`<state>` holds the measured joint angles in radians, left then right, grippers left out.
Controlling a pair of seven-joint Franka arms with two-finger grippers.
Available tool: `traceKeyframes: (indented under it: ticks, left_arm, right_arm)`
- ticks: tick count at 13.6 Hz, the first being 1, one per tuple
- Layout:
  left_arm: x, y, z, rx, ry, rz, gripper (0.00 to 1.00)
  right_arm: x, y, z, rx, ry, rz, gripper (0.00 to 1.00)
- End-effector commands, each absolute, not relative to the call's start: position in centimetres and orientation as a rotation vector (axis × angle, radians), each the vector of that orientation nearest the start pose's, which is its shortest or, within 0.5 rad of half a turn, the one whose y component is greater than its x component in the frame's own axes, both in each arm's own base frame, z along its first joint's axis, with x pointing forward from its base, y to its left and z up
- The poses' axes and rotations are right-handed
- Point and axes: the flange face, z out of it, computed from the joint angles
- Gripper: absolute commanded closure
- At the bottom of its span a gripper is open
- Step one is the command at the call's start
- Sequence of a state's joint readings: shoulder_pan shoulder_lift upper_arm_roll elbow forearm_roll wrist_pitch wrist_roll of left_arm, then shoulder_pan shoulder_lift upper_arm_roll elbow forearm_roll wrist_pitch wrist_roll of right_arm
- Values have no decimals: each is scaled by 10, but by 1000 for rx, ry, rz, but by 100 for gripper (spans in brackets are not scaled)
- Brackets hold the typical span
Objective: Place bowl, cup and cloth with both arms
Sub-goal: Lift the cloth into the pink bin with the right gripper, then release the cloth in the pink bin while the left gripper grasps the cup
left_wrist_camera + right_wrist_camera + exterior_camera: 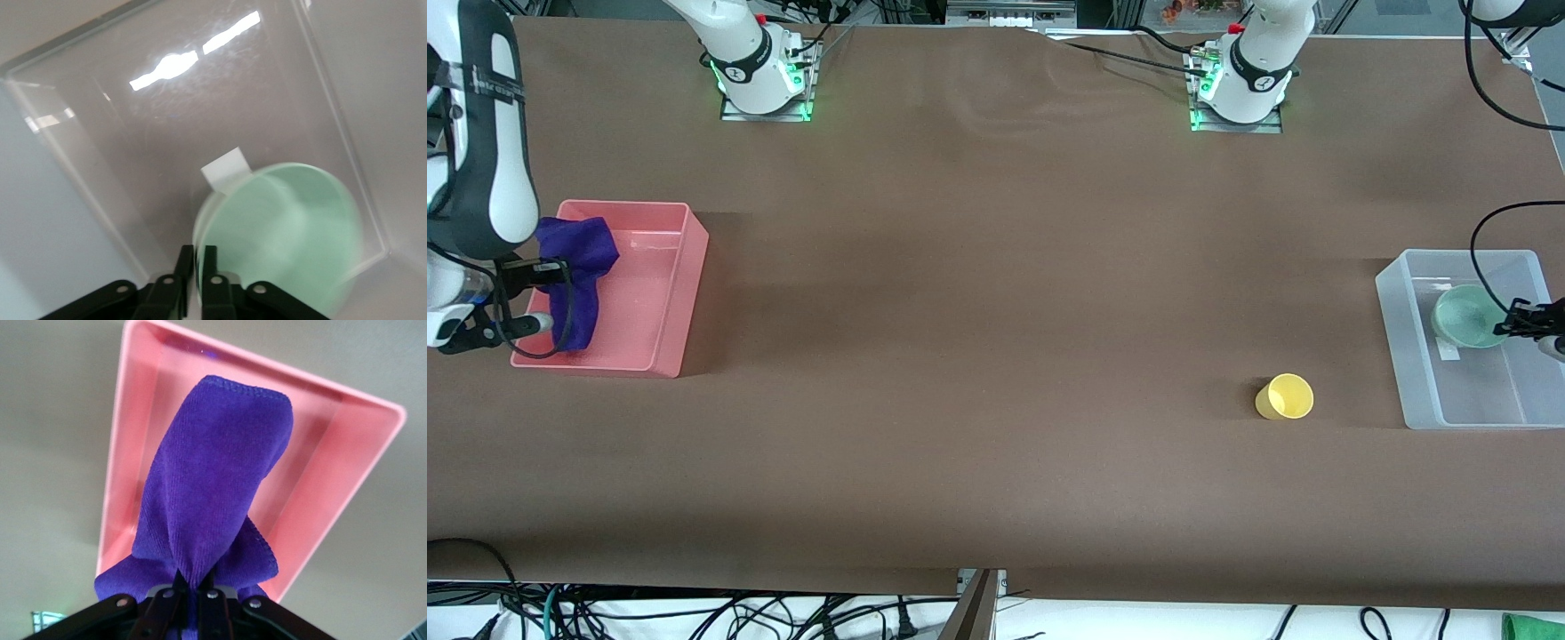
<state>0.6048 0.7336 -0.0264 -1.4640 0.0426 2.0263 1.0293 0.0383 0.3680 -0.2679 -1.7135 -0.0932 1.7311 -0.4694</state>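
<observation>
My left gripper point(1513, 325) is shut on the rim of the mint-green bowl point(1467, 316) and holds it tilted over the clear plastic bin point(1409, 356) at the left arm's end of the table. In the left wrist view the gripper point(198, 261) pinches the bowl point(287, 233) by its rim. My right gripper point(547, 277) is shut on the purple cloth point(578, 271), which hangs over the pink tray point(663, 293) at the right arm's end. In the right wrist view the gripper point(197, 587) grips the cloth point(213, 487). The yellow cup point(1286, 396) stands upright on the table near the clear bin.
The brown table cover point(996, 356) spreads between the two containers. The two arm bases point(765, 76) stand along the table's edge farthest from the front camera. Black cables trail near the clear bin.
</observation>
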Motion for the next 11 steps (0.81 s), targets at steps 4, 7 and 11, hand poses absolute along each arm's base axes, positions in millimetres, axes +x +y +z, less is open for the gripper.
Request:
traceKeyframes:
  ticks: [4,7,11]
  left_arm:
    - [635,310,356,-3044,847,73,0]
    - [671,199,396,-3064,716,40,0]
    - [702,48,348,-3183,446,100,0]
  right_arm:
    - [555,-158,287,-3098,-450,613,100]
    - [543,-159,265,-3105,-443,579,90]
    - [544,-165,275,-3108,-401,548,0]
